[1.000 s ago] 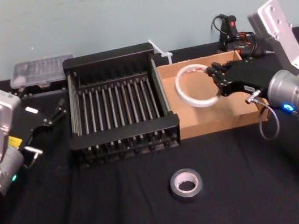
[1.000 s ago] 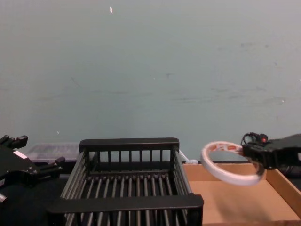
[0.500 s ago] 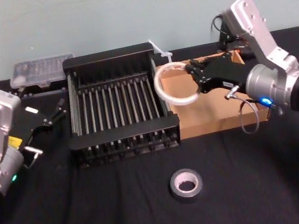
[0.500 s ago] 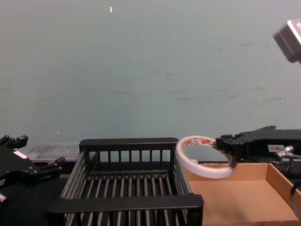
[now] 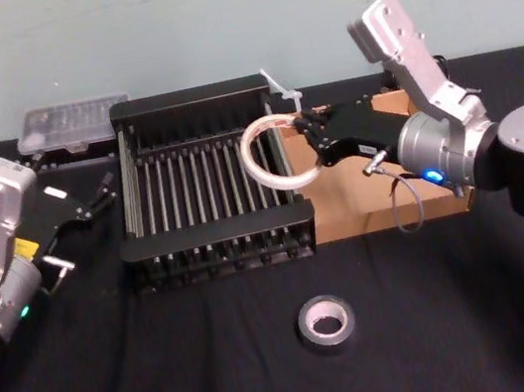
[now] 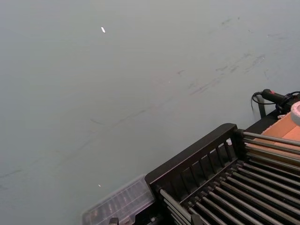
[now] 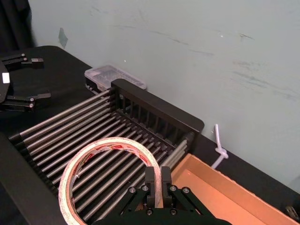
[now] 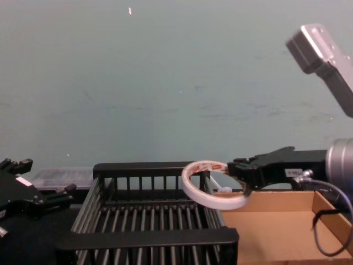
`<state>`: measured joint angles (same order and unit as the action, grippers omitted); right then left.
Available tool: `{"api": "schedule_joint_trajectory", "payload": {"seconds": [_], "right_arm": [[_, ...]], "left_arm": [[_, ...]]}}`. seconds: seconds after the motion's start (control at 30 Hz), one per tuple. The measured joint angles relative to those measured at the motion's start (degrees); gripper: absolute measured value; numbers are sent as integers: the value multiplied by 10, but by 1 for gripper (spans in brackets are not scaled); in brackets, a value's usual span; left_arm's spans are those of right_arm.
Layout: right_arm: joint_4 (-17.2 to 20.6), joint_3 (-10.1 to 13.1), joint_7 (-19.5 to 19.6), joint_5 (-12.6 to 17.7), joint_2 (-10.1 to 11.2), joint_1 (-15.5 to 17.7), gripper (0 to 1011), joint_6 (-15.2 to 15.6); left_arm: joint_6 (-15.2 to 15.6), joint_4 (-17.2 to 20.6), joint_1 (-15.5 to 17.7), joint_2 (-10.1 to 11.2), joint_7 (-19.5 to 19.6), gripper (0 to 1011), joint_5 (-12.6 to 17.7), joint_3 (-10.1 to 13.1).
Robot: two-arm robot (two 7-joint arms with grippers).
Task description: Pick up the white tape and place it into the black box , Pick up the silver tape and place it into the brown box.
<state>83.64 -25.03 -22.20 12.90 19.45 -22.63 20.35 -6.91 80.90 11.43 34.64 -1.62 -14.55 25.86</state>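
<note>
White tape (image 5: pixel 280 182) held over the right side of the black box (image 5: pixel 213 232).

Your right gripper (image 5: pixel 312 144) is clamped on the ring's band and holds it tilted in the air, above the slatted bars just beside the rim that adjoins the brown box (image 5: pixel 375 207). In the right wrist view you can see the red print on the ring's inner face. The silver tape (image 5: pixel 308 327) lies flat on the black tablecloth (image 5: pixel 171 372), in front of both boxes and well apart from them. Your left gripper (image 5: pixel 86 223) sits to the left of the black box, its fingers spread apart and holding nothing. A clear plastic case (image 5: pixel 74 122) lies behind the black box's left corner.
</note>
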Motion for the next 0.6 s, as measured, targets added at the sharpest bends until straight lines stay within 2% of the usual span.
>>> {"api": "schedule_joint_trajectory", "payload": {"seconds": [0.6], "right_arm": [[-47, -24, -6, -16, -31, -36, 87, -12]], "left_arm": [[0, 0, 0, 0, 0, 1001, 0, 0]]}}
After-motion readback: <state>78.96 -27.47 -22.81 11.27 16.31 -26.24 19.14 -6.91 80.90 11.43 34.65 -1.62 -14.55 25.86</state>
